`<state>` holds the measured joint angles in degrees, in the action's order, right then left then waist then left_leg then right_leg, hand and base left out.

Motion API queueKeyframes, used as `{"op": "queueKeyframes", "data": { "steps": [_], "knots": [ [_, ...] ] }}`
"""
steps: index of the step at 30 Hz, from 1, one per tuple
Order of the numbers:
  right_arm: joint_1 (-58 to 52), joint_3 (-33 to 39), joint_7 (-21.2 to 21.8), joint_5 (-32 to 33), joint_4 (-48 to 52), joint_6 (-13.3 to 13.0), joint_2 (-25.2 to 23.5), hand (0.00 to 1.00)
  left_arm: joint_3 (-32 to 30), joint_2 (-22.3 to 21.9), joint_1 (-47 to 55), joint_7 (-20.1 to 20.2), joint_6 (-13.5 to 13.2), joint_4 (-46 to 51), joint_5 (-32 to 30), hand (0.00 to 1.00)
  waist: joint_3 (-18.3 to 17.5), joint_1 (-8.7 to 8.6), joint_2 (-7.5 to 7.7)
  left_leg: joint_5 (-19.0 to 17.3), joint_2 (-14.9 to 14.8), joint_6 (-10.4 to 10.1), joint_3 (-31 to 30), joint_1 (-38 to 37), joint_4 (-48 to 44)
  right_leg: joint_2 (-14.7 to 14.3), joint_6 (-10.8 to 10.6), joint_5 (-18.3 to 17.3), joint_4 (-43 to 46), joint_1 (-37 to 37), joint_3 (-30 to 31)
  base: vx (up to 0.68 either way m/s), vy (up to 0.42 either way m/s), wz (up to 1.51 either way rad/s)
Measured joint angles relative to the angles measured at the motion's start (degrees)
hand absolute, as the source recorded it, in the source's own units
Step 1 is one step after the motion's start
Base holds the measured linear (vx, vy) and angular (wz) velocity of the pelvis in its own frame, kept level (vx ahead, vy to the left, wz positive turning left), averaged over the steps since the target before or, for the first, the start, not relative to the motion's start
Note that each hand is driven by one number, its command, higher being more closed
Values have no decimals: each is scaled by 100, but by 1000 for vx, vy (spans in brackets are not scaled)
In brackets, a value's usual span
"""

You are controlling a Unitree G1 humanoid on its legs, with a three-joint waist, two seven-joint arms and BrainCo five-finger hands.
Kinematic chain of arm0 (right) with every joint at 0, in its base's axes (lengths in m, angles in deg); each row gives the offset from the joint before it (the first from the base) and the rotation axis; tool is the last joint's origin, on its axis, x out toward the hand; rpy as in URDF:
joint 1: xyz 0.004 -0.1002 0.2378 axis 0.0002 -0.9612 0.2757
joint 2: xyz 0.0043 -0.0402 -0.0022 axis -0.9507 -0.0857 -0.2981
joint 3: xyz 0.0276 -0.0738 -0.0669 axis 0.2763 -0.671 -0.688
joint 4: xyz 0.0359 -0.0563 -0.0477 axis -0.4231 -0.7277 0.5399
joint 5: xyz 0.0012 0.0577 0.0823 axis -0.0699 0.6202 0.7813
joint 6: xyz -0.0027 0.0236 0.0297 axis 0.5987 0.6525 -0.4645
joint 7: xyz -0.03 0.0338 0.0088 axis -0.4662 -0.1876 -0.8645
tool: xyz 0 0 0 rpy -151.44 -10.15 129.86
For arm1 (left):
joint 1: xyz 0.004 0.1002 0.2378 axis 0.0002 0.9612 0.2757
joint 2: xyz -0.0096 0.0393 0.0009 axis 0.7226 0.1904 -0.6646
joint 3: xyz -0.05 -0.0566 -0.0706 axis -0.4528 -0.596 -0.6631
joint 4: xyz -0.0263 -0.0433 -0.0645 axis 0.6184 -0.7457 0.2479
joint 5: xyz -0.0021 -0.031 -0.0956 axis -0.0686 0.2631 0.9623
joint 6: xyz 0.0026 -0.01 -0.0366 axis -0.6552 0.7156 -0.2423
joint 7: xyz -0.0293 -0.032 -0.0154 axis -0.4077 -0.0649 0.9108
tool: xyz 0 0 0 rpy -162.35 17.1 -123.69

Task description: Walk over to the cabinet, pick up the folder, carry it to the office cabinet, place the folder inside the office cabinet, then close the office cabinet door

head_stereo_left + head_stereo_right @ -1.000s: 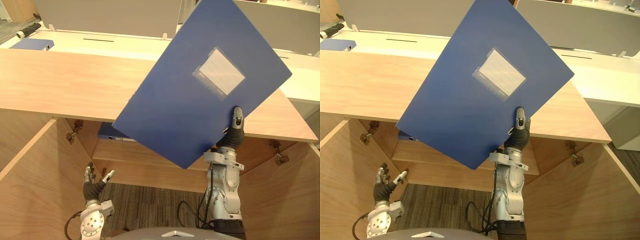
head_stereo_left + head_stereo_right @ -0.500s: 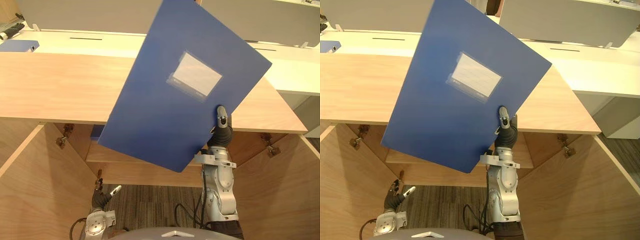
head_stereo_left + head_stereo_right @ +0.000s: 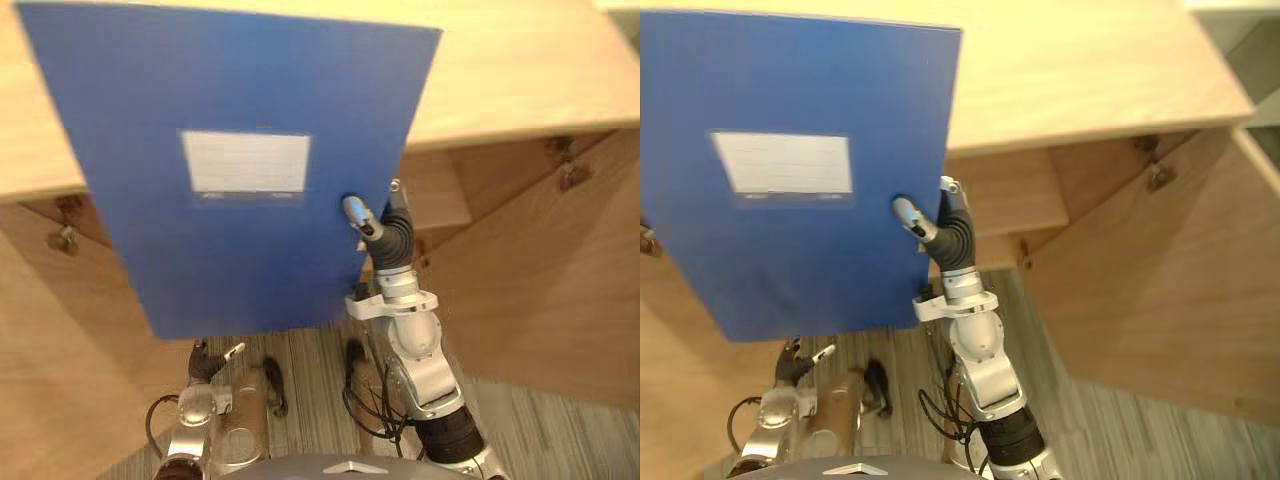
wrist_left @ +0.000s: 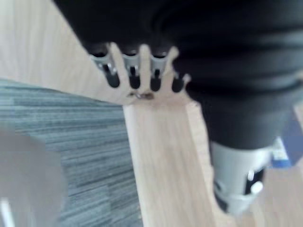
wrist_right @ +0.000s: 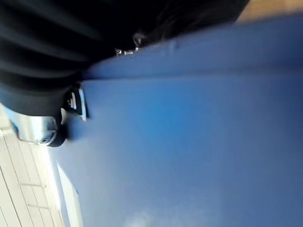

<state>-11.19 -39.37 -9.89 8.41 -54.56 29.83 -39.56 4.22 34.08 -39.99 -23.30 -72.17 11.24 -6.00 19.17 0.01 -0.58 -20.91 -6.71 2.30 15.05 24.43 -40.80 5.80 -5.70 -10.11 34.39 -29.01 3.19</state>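
A large blue folder (image 3: 240,170) with a white label pocket (image 3: 246,163) hangs upright in front of the open wooden office cabinet (image 3: 520,60). My right hand (image 3: 385,235) is shut on its right edge, thumb on the front face and fingers behind. In the right wrist view the folder's blue cover (image 5: 189,142) lies right against that hand. My left hand (image 3: 210,358) hangs low near the carpet with relaxed, straight fingers (image 4: 135,78) and holds nothing. The folder hides most of the cabinet's inside.
The cabinet's right door (image 3: 540,290) stands open at the right and the left door (image 3: 45,400) at the left. An inner shelf (image 3: 435,195) shows beside my right hand. Striped grey carpet (image 3: 320,365) lies between the doors.
The camera has tipped down and closer. The folder has turned from a slant to upright and sits further left. My left hand stays low.
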Motion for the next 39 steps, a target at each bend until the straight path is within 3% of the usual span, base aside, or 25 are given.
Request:
{"op": "queueKeyframes", "data": {
  "steps": [5,13,18,23,29,39],
  "knots": [
    [20,-266,-286,-467,659,-17,130,100,-56,-132,-22,-22,-32,560,82,0,37,62,-22,-210,-159,-22,-136,965,-820,9,69,-253,834,-940,-52,-101,-5,7],
    [131,-204,-765,-1245,626,11,236,100,-141,-222,-260,-238,-39,850,123,0,256,174,-121,-493,-407,-114,-251,2101,-1897,-62,63,-564,1930,-2088,-70,-44,-7,1],
    [373,178,-1004,-1742,395,121,455,100,-250,-216,-510,-286,-55,1282,317,0,597,231,-162,-626,-427,-110,-422,2825,-2436,-32,75,-733,2545,-2780,-95,-78,-38,10],
    [568,616,-1205,-1936,-131,403,599,100,-352,-201,-755,-386,-65,1519,431,0,865,307,-173,-634,-454,-99,-554,3371,-2786,-36,98,-800,2903,-3282,-140,-69,-65,6],
    [722,998,-1227,-1767,-541,500,616,100,-415,-156,-936,-389,-112,1689,548,0,988,353,-168,-620,-462,-76,-667,3758,-2911,-18,130,-852,3056,-3612,-230,-41,-67,6],
    [983,2018,-1410,-358,-583,476,394,100,-517,-159,-951,-389,-173,1755,779,0,991,371,-166,-598,-443,-98,-812,3917,-2879,1,205,-926,3087,-3711,-374,-43,-75,5]
  ]
}}
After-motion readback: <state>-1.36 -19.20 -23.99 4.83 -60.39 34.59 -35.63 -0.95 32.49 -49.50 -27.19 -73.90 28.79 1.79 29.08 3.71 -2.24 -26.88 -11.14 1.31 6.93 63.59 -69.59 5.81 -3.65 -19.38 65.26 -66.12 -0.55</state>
